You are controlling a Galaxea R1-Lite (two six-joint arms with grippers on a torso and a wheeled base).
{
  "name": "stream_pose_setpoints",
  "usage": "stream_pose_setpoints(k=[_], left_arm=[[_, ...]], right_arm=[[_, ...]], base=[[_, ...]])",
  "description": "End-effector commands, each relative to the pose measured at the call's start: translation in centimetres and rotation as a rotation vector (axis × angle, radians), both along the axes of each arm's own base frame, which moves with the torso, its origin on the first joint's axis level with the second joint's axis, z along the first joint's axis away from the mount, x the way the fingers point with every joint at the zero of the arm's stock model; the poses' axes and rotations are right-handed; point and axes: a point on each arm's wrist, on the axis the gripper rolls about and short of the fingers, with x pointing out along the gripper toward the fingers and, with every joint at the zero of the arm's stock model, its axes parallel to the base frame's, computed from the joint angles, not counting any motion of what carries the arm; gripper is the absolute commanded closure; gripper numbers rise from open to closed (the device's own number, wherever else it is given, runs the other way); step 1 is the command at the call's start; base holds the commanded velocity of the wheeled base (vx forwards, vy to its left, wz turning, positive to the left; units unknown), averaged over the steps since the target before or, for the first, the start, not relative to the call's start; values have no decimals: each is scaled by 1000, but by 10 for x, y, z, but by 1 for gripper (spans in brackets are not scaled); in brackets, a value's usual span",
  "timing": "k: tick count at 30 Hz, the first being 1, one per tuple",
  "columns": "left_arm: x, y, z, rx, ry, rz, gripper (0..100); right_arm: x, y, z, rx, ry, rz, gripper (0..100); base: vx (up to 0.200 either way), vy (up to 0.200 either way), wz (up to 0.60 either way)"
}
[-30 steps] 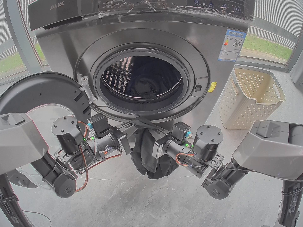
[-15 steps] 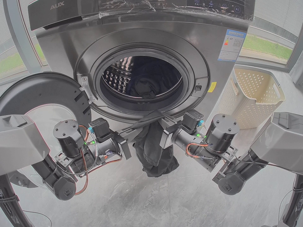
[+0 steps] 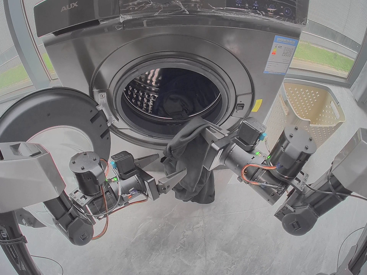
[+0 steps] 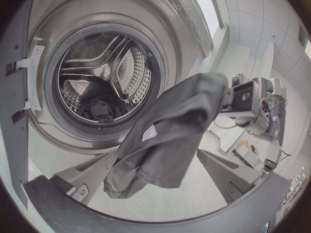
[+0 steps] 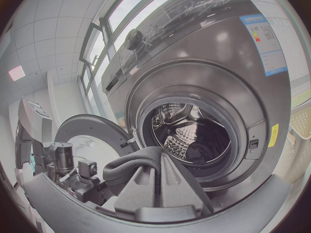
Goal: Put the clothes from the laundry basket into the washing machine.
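Loading stage, front of the washing machine (image 3: 172, 39). The machine stands with its round door (image 3: 49, 111) swung fully open toward the robot's left, leaving the drum mouth free. A cream laundry basket (image 3: 306, 115) stands on the floor just beside the machine, on the robot's right; the part of its inner wall that shows is bare. A dark garment (image 3: 191, 161) hangs in the air below and in front of the lower rim of the drum mouth, not yet inside. A dark bundle of clothes (image 3: 176, 105) already lies at the bottom of the drum. The right gripper (image 3: 208, 132) is clenched on the upper fold of the hanging garment, close to the rim. The left gripper (image 3: 171, 164) sits lower, its fingers spread wide and grasping nothing, just beside the hanging cloth. Progress, as judged: part of the load is in; the held garment must be carried over the rim and released, possibly as the last piece.
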Motion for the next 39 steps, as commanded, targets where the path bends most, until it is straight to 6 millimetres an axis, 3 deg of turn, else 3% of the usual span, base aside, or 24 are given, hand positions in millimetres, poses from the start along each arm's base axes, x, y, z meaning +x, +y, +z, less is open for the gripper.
stream_pose_setpoints(k=[1,8,17,30,39], left_arm=[[5,6,-14,24,43,24,0],[12,20,-26,39,81,64,0],[20,15,-57,94,145,45,0],[58,-1,-85,93,104,-26,0],[79,-1,-92,99,41,-39,0]], right_arm=[[-10,-13,18,28,-31,-8,100],[-12,-19,27,44,-51,-16,100],[-15,-14,27,46,-51,3,100],[-18,-9,25,44,-47,18,100],[-20,-7,25,43,-44,28,100]], base=[[0,0,0],[0,0,0],[0,0,0],[0,0,0],[0,0,0]])
